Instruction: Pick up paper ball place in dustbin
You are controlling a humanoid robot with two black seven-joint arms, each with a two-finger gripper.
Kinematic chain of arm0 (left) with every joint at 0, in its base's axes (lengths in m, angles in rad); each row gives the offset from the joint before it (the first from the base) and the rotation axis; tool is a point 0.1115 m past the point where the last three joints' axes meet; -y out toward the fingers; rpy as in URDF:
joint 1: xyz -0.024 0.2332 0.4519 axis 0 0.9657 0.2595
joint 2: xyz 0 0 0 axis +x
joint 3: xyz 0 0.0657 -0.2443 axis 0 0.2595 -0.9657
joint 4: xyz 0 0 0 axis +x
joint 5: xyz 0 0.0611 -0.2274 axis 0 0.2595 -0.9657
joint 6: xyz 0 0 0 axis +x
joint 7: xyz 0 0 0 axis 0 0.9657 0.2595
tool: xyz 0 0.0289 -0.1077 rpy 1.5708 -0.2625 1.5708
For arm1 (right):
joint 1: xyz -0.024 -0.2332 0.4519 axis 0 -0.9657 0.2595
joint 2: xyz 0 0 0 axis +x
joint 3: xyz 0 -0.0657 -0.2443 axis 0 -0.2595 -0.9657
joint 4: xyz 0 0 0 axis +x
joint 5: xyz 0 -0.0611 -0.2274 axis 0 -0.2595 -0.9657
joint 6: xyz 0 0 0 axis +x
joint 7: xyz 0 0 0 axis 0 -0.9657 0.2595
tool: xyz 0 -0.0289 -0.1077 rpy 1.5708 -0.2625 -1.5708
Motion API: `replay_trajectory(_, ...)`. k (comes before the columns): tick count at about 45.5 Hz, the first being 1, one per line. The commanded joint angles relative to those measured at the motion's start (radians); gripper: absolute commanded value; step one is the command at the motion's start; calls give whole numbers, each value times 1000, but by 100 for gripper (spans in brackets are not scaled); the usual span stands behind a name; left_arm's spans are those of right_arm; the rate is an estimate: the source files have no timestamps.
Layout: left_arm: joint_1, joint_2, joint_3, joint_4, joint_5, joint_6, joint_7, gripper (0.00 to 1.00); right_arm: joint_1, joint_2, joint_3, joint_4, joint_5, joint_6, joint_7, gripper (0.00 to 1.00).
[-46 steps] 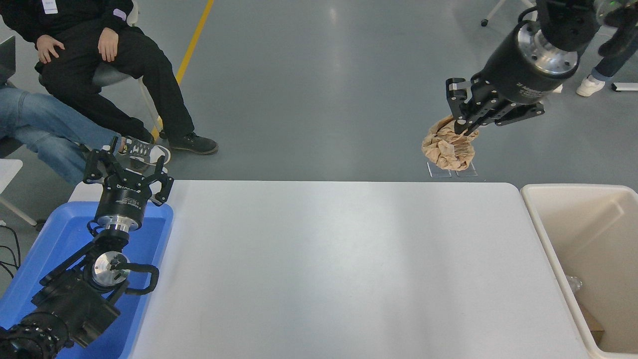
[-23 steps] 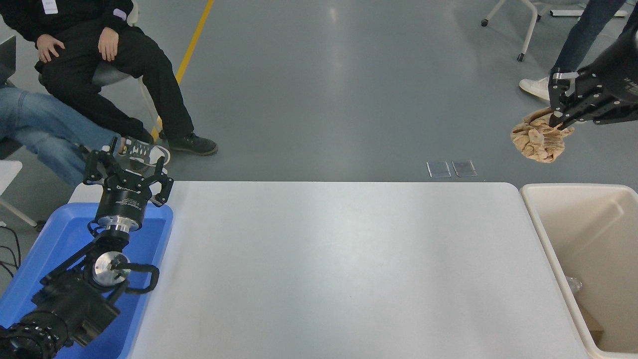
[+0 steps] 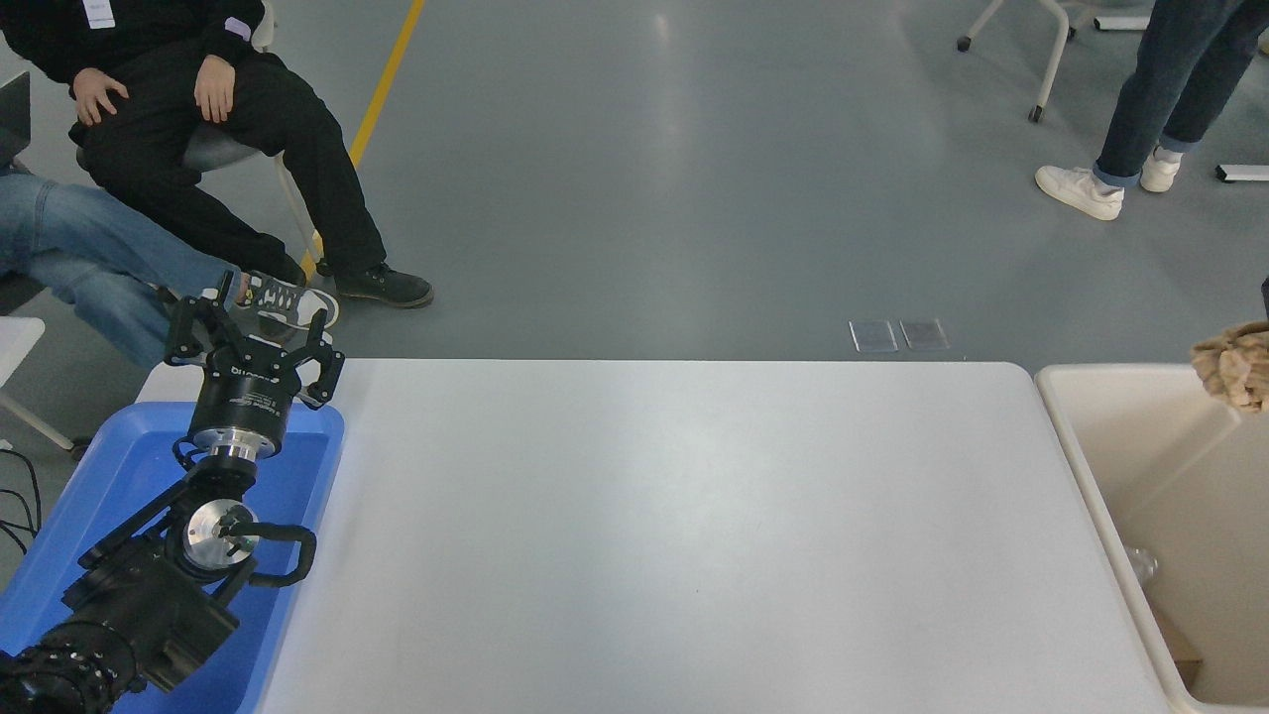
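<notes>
The tan crumpled paper ball [image 3: 1234, 367] shows partly at the picture's right edge, in the air over the far rim of the cream dustbin [image 3: 1076, 446]. The rest of the ball is cut off by the frame. My right gripper is out of view past the right edge; only a dark sliver shows above the ball, so I cannot see what holds it. My left gripper [image 3: 253, 332] is parked at the lower left over the blue tray [image 3: 119, 466], its fingers spread open and empty.
The dustbin stands against the white table's [image 3: 674, 535] right end, with a clear item [image 3: 1140, 565] and a brown scrap [image 3: 1180, 650] inside. Two people sit at the far left [image 3: 198, 129]. A person's legs [image 3: 1150, 109] stand at the far right.
The right arm carried the paper ball rightward and down, from beyond the table's far edge to over the dustbin, and the gripper left the picture. The left arm has not moved.
</notes>
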Motion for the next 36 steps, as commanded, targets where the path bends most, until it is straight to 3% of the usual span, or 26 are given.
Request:
replay_trajectory(1,0,0,0,0,0,0,0,99,-317,-13,130,-112,5,-227,0,0)
replay_trajectory(15,0,0,0,0,-2,0,0,99,-701,61,449,-459,-4,-273,-6,0)
replay_trajectory(23,0,0,0,0,0,0,1,99,-857,167,515,-684,-4,-276,-5,0)
replay_trajectory(36,0,0,0,0,0,0,1,99,-1003,268,538,-849,-4,-350,-6,0)
